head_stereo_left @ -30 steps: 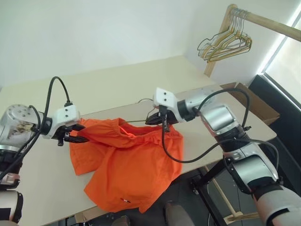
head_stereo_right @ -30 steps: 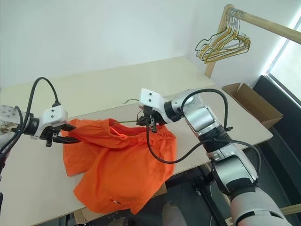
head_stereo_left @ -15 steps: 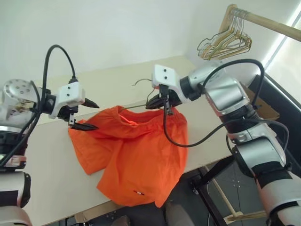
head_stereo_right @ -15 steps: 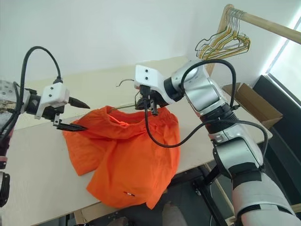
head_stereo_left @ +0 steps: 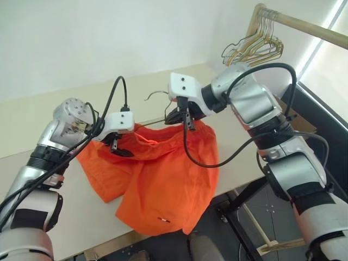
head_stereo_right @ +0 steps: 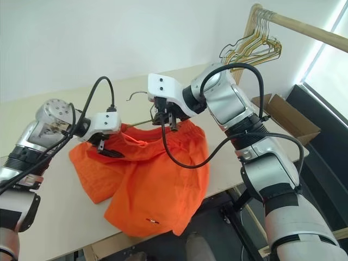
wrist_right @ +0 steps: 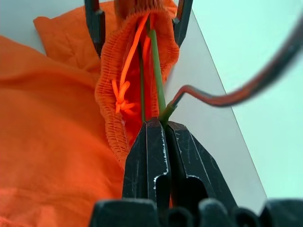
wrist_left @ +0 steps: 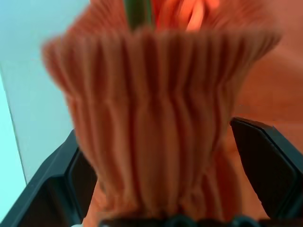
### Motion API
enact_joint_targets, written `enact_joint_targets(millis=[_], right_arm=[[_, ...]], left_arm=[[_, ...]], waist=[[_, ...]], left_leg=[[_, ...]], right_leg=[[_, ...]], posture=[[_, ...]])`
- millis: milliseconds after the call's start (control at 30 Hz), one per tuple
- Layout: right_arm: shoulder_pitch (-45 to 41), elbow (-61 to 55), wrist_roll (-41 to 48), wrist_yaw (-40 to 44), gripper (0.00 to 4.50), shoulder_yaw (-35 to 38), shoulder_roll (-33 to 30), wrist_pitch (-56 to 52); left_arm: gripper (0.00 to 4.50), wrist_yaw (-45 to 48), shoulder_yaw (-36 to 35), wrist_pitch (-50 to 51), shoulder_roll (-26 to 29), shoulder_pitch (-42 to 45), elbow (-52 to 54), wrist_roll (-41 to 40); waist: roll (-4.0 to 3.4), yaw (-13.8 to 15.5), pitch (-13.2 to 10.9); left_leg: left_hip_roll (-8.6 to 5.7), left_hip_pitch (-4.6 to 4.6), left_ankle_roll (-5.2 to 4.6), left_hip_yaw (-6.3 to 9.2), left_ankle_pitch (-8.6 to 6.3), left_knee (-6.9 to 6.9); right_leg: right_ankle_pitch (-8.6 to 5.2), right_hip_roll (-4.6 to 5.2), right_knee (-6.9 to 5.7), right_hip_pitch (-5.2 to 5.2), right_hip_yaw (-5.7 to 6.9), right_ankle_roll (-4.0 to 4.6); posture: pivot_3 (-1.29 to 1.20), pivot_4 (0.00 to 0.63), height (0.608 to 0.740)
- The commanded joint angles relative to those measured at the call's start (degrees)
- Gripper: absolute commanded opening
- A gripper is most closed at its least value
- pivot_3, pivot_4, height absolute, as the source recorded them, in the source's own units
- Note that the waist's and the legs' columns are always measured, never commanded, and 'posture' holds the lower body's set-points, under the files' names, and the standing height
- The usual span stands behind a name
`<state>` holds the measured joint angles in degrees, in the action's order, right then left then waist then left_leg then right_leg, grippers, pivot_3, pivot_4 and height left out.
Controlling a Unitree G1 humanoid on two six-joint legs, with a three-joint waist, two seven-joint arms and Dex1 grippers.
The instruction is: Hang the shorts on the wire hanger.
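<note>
My right gripper (wrist_right: 163, 125) is clamped tight on the wire hanger (wrist_right: 155, 71), held raised above the table (head_stereo_left: 65, 217). The orange shorts (head_stereo_left: 163, 179) hang from it, waistband threaded on the wire, legs draping onto the table's front edge. My left gripper (wrist_left: 165, 161) stands wide, fingers (wrist_left: 265, 161) either side of the gathered waistband. A cardboard box (head_stereo_right: 283, 117) sits open beyond the table; its contents cannot be made out.

My shorts (head_stereo_left: 157, 179) were bright orange with a small white tag; my black-fingered right gripper (wrist_right: 161, 137) pinched the thin gold-green wire hanger (head_stereo_left: 155, 97) over a beige table (head_stereo_left: 32, 125).
</note>
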<state>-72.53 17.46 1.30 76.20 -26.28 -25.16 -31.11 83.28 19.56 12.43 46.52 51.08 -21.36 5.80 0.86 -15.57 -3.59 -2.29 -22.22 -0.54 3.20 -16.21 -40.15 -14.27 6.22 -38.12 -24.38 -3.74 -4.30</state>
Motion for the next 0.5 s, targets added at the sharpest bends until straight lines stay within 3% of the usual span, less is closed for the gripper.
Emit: enact_joint_targets(millis=[33,333,433,500], right_arm=[[-1.6,-2.1,0.1,-0.1,0.00,1.5,-0.1,0.1],[-0.8,-2.7,-0.3,-1.0,0.00,1.6,-0.4,0.4],[0.0,-2.6,-0.4,-1.6,0.00,1.8,-0.5,3.1],[0.6,-2.6,-0.7,-1.9,0.56,1.8,-0.8,4.8]], left_arm=[[3.24,-2.0,-1.2,-0.4,-0.4,2.1,-0.4,0.7],[0.21,-2.3,-3.1,1.3,-0.5,1.9,-0.2,-0.8],[0.06,-2.4,-3.8,1.8,-0.3,2.0,-0.2,-1.2],[0.00,-2.5,-4.5,2.6,-0.2,2.0,-0.1,-1.7]], waist=[[0.00,-0.3,0.0],[0.00,-1.0,0.0],[0.00,-1.0,0.0],[0.00,-1.0,0.0]], left_leg=[[0.00,0.01,0.00,0.00,0.00,0.00],[0.00,0.01,0.00,0.02,0.00,-0.01],[0.00,0.01,0.00,0.02,0.00,0.00],[0.00,0.01,0.00,0.02,0.00,-0.01]], right_leg=[[0.00,0.00,0.00,0.00,0.00,0.00],[0.00,0.02,0.00,0.02,0.00,0.00],[0.00,0.02,-0.01,0.02,0.00,0.00],[0.00,0.03,0.00,0.02,0.00,0.00]], posture=[[-0.18,0.000,0.740],[-0.17,0.000,0.740],[-0.17,0.000,0.740],[-0.18,0.000,0.740]])
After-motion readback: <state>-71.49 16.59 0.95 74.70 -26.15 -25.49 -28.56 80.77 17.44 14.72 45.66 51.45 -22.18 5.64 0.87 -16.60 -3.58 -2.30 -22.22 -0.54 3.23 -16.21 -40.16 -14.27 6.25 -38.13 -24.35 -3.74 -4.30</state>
